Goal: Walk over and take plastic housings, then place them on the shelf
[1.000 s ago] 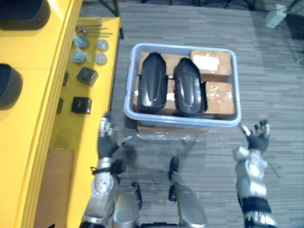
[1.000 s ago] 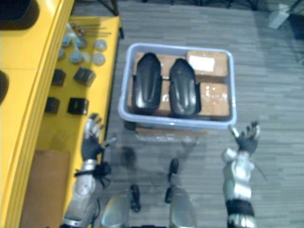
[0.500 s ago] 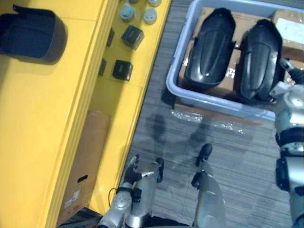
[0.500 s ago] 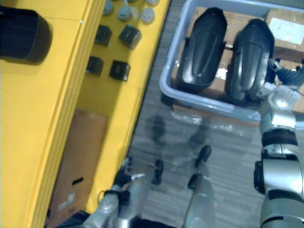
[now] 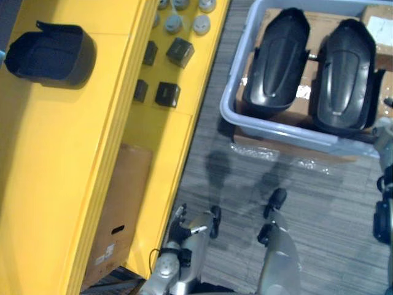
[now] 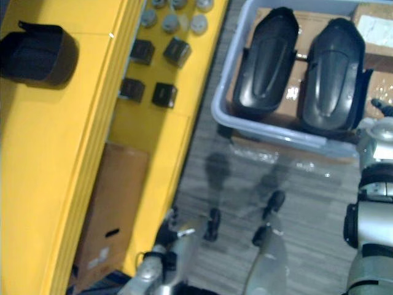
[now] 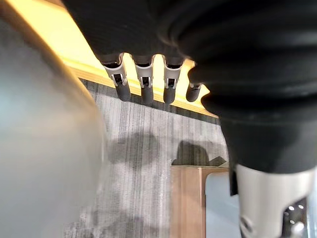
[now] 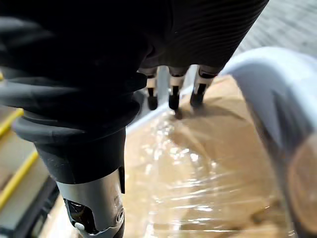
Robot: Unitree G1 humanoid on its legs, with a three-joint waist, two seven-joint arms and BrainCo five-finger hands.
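Housings (image 6: 334, 74) just beside right hand (image 8: 172, 91)

Holding the left hand (image 5: 179, 230) low at the bottom centre of the frame, fingers (image 7: 143, 87) straight and loose. Keeping the right hand (image 6: 379, 110) at the right edge, fingers (image 8: 173, 96) extended, grasping nothing.

No text can be read; the small label (image 5: 107, 252) on the brown carton (image 5: 126, 190) is illegible.
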